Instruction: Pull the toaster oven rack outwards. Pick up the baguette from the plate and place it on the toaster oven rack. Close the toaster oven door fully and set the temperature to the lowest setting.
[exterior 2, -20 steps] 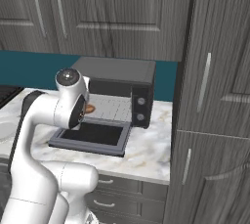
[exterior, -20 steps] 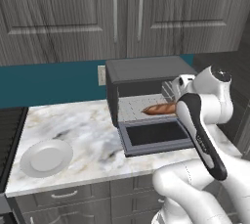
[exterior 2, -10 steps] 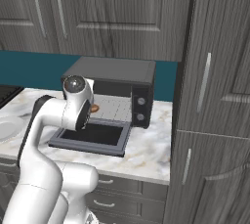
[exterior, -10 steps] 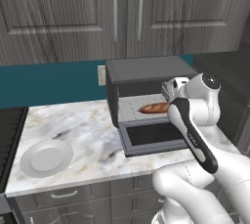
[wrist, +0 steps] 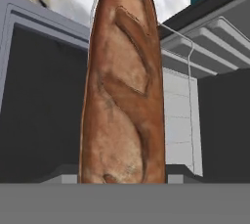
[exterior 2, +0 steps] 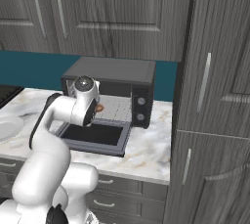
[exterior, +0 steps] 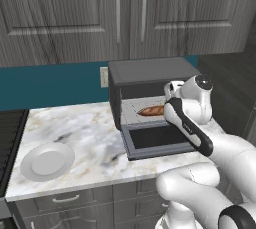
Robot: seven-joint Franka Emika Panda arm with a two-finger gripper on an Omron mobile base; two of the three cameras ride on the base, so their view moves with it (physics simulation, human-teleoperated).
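since a moment ago the arm has swung inward, carrying the baguette [exterior: 151, 111] over the toaster oven rack [wrist: 178, 120]. the gripper [exterior: 169, 104] fingers look clamped on the loaf's middle, though the tips are hidden, holding it lengthwise to suit the grid. the toaster oven door [exterior: 159, 139] lies dropped open on the marble counter [exterior: 85, 133]; the plate [exterior: 46, 161] sits bare, well left.
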